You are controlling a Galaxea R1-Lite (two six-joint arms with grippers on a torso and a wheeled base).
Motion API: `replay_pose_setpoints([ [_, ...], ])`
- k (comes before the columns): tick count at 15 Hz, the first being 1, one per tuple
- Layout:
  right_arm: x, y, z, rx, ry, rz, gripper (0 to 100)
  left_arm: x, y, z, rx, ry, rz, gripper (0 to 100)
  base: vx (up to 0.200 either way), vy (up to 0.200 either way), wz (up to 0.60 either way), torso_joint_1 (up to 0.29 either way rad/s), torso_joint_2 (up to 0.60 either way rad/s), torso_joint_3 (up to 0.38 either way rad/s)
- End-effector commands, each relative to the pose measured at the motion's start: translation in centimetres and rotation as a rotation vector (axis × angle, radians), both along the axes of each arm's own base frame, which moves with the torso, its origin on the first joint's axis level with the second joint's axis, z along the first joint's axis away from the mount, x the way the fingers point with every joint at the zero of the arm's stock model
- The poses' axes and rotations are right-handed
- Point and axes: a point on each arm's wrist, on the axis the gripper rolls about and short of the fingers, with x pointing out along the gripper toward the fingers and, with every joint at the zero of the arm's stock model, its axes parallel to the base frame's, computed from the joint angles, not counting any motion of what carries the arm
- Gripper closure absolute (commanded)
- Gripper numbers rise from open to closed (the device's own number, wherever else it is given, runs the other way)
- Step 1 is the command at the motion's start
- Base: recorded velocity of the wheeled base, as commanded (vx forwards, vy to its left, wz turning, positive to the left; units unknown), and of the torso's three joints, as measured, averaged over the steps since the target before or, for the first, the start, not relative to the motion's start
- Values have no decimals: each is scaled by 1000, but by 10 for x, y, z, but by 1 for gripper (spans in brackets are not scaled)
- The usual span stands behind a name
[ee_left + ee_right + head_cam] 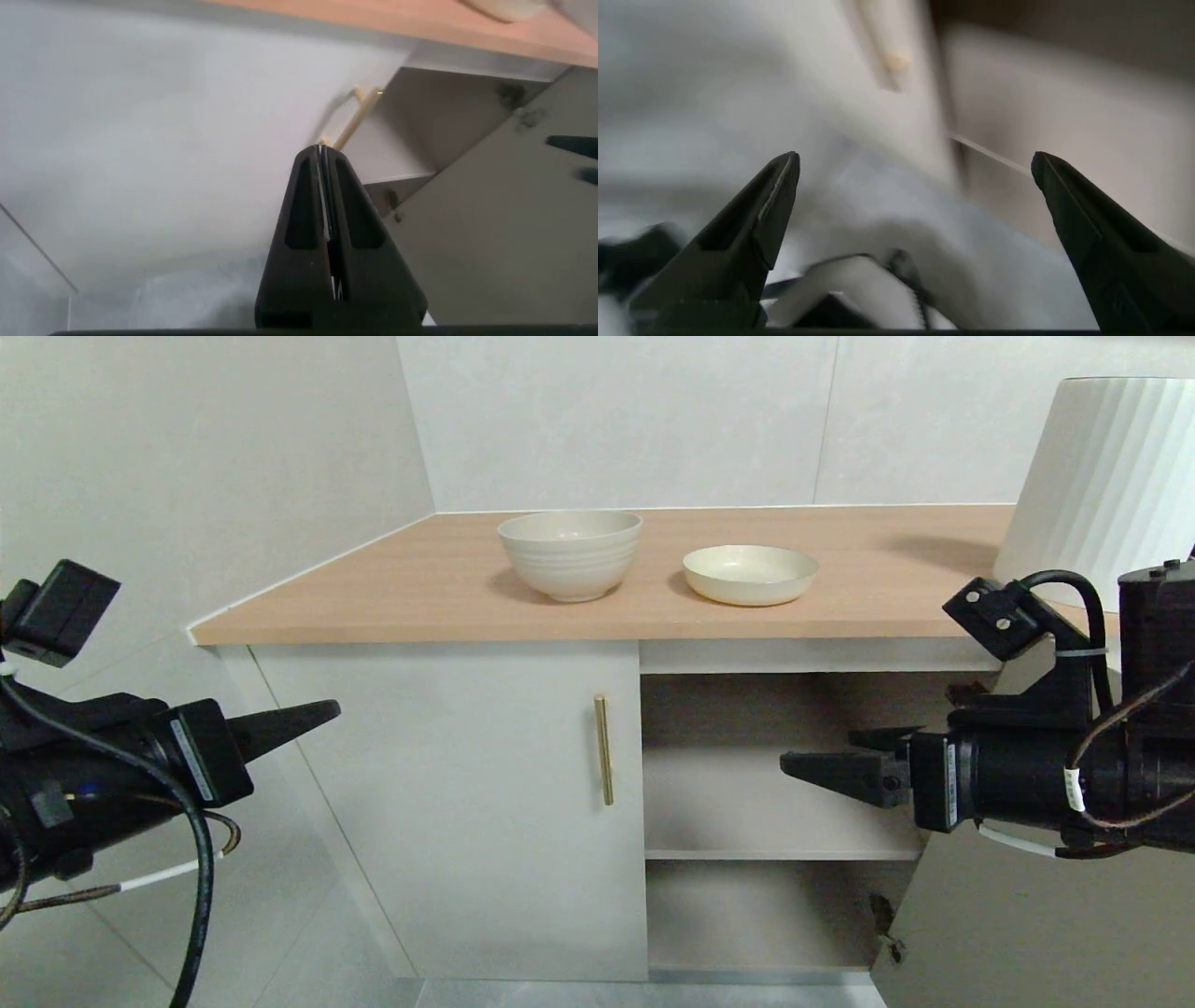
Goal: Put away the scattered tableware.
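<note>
Gaping right hand [915,166] before open cupboard [747,851], left hand [327,711] pressed closed; lampshade [1111,476] cut off at edge.

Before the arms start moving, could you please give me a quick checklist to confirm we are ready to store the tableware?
1. Right cabinet door swung open: ok.
2. Cabinet shelf exposed: ok.
3. Bowl upright on countertop: ok.
4. Shallow dish apart from bowl: ok.
5. Right pincer open: ok.
6. Left pincer open: not ok, shut.
</note>
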Motion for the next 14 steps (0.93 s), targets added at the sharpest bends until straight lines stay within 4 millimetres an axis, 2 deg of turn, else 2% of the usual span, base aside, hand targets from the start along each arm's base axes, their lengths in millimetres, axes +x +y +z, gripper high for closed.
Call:
replay_pose_setpoints([
  [1,-9,-5,10,25,-33,11,0,1,0,0,0,2,0,100,0,0,0,0,0,0],
  [11,-9,-6,0,63,-105,0,0,1,0,-1,0,5,-2,100,0,0,0,0,0,0],
  [14,-8,-6,-1,63,-107,-1,0,2,0,-2,1,11,-2,100,0,0,0,56,-233,-191],
])
